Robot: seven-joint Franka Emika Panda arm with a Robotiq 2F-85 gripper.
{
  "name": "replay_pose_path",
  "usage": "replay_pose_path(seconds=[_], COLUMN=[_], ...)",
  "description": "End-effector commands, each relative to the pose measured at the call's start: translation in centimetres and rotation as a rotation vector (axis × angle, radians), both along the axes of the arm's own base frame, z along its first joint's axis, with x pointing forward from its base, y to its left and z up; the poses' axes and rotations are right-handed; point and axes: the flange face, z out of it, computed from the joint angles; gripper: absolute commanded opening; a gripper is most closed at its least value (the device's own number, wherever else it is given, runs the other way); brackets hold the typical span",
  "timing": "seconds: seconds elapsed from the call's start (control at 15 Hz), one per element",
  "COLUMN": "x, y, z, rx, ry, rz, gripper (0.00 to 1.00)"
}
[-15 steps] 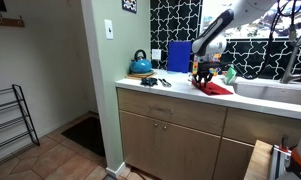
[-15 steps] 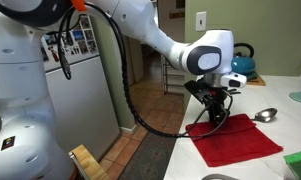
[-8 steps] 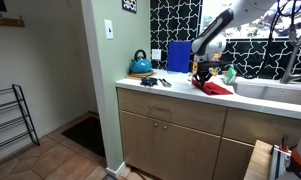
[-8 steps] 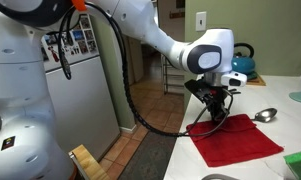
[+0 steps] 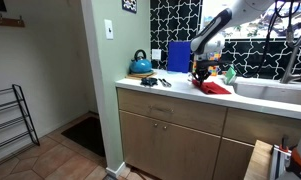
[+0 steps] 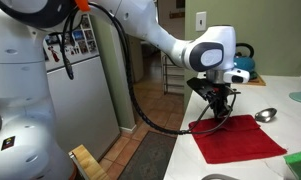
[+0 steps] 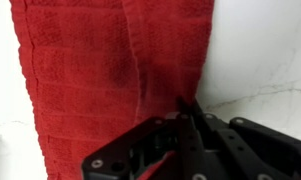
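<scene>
Wrist view, red cloth (image 7: 90, 70), white countertop (image 7: 260, 50)

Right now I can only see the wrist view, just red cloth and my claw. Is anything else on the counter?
Observer: Yes, a metal spoon lies beside the far corner of the red cloth.
Operator: Ooh! Anything else?
Observer: A teal kettle stands at the end of the counter, by the green wall.
Operator: And at the back?
Observer: A blue board stands upright against the patterned wall.
</scene>
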Motion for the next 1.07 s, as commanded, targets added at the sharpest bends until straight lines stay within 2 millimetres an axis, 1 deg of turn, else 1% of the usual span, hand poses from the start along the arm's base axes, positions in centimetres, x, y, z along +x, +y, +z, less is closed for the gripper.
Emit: replay_pose_path(seconds=[0.0,0.27,0.6,0.67,0.73,0.8,1.0], x=[1.0,1.8,2.4,2.4,2.4,2.3,1.2], y=[-0.5,-1.2,-1.6,-1.7,-1.7,-1.8,-2.3], z=[-0.3,-0.6,-0.8,-0.8,-0.7,-0.5,0.3], rx=[0.009,-0.006,-0.021,-0.023,-0.024,-0.022,-0.016], ry=[-0.005,-0.01,-0.022,-0.019,-0.018,-0.017,-0.003], rz=[0.016,0.014,0.034,0.04,0.047,0.05,0.033], gripper=[0.01,0.01,0.01,0.05,0.3,0.3,0.49])
